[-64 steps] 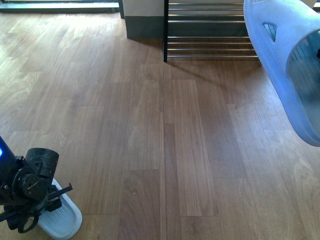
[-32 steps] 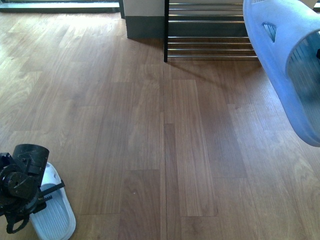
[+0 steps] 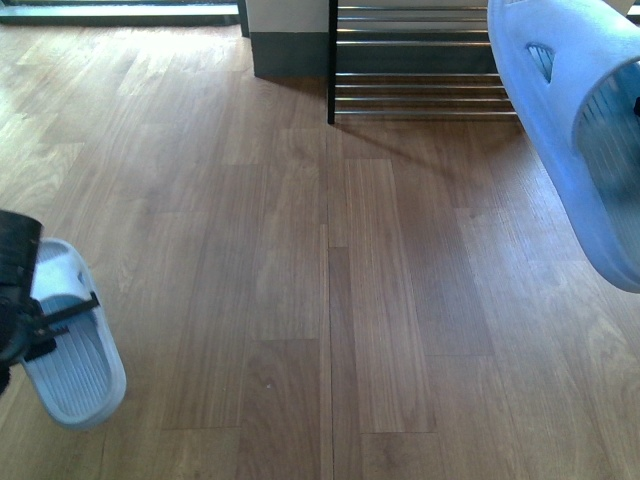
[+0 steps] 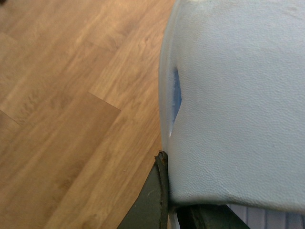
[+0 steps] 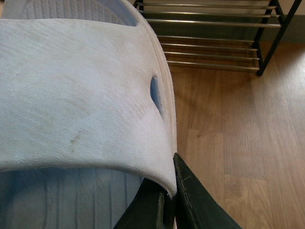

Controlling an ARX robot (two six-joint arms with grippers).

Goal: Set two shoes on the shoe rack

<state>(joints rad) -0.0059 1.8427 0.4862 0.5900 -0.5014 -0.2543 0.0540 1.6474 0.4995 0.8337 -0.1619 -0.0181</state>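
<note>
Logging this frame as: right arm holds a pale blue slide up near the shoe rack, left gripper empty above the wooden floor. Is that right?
Not quite. The left gripper is not empty: it is shut on a second slide, as the front view shows. The rest holds: the right gripper grips the first slide up near the shoe rack.

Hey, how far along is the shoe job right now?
Done: no shoe on the shoe rack's visible rods yet. In hand: the left sandal and the right sandal, each gripped by its strap. Left: carry both to the rack and release.
</note>
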